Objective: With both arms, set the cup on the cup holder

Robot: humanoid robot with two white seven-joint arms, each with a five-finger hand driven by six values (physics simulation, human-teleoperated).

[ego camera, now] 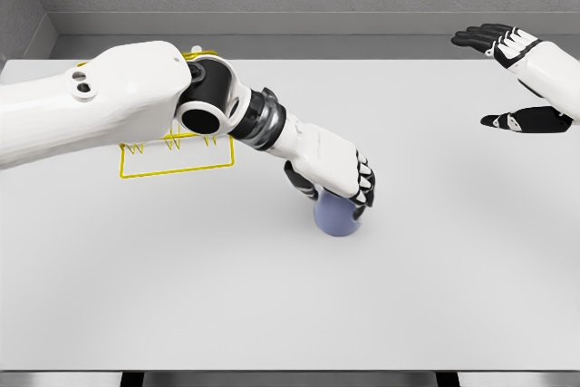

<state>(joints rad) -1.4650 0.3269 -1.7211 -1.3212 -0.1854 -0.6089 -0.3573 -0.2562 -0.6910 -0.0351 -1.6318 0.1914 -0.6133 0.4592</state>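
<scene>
A small blue-grey cup (336, 217) stands on the white table (435, 278) near the middle. My left hand (337, 186) covers its top from above, fingers curled around the cup's upper part, which is hidden under the palm. The yellow wire cup holder (178, 159) lies at the back left, mostly hidden behind my left forearm. My right hand (512, 79) hovers at the far right above the table, fingers spread and holding nothing.
A grey wall runs behind the table's far edge. The table's front edge runs along the bottom of the picture.
</scene>
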